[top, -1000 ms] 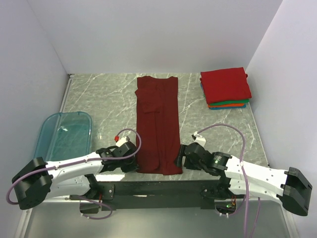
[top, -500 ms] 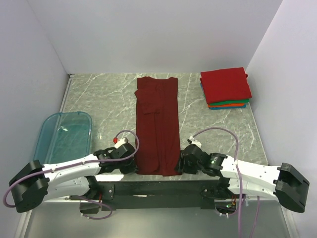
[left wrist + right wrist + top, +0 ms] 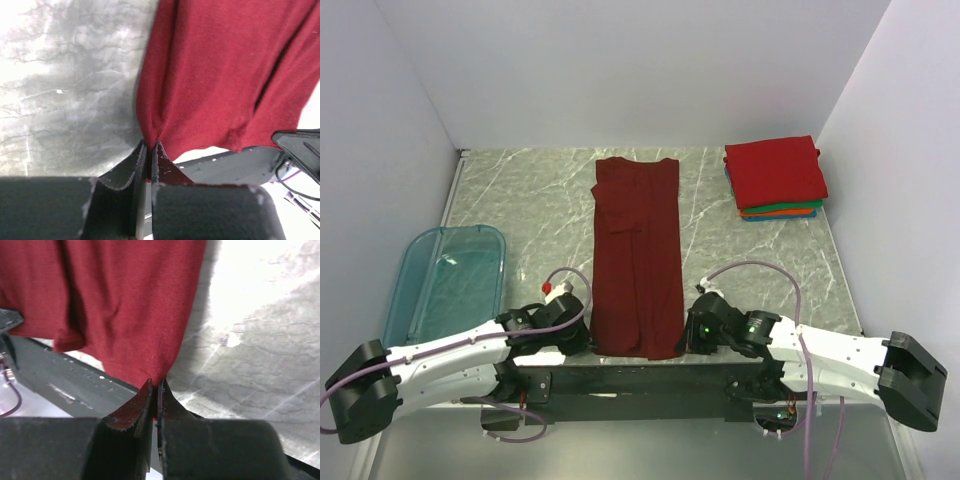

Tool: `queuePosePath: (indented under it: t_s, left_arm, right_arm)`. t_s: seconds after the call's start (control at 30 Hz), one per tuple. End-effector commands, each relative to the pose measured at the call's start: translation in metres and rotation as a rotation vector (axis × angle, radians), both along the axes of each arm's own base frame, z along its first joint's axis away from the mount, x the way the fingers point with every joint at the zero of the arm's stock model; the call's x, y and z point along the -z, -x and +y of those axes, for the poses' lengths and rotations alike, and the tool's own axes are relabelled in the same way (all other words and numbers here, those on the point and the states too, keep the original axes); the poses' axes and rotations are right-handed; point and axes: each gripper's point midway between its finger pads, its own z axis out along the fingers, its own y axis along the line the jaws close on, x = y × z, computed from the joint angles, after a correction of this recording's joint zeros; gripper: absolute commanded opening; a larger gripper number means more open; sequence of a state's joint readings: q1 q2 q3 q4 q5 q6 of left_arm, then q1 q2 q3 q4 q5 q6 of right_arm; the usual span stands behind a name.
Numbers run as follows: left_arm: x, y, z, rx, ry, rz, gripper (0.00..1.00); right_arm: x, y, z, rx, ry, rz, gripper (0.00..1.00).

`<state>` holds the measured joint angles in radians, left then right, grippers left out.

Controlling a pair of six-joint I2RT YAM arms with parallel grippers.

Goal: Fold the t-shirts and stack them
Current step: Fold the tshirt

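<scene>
The left gripper (image 3: 148,146) is pinched tight on the near left corner of the maroon t-shirt (image 3: 225,75), the cloth puckering into its fingertips. The right gripper (image 3: 154,384) is clamped the same way on the near right corner. Only the wrist views show these pinches. The top view shows both grippers low at the hem, with the shirt lying flat as a long narrow strip running away from them, collar at the far end. Far right on the grey marbled table (image 3: 540,210) sits a stack of folded t-shirts (image 3: 775,175), red on top. A teal bin (image 3: 445,280) sits near left. Around the table stand plain white walls (image 3: 620,70).
</scene>
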<state>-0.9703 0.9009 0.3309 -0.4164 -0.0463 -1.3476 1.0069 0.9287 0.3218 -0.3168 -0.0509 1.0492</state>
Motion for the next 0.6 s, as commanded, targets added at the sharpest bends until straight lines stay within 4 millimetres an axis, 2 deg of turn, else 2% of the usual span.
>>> queuePosePath:
  t_s: [0.0, 0.43, 0.57]
  left_arm:
    - [-0.012, 0.001, -0.007, 0.009, 0.055, -0.013, 0.01]
    - [-0.04, -0.024, -0.014, 0.041, -0.02, -0.117, 0.01]
    - [-0.056, -0.041, -0.015, 0.017, -0.075, -0.165, 0.01]
  right_arm:
    - [-0.015, -0.006, 0.009, -0.017, -0.062, -0.047, 0.03]
    - [-0.05, -0.031, 0.017, -0.009, -0.082, -0.164, 0.0]
    - [-0.068, -0.052, 0.017, 0.005, -0.065, -0.233, 0.0]
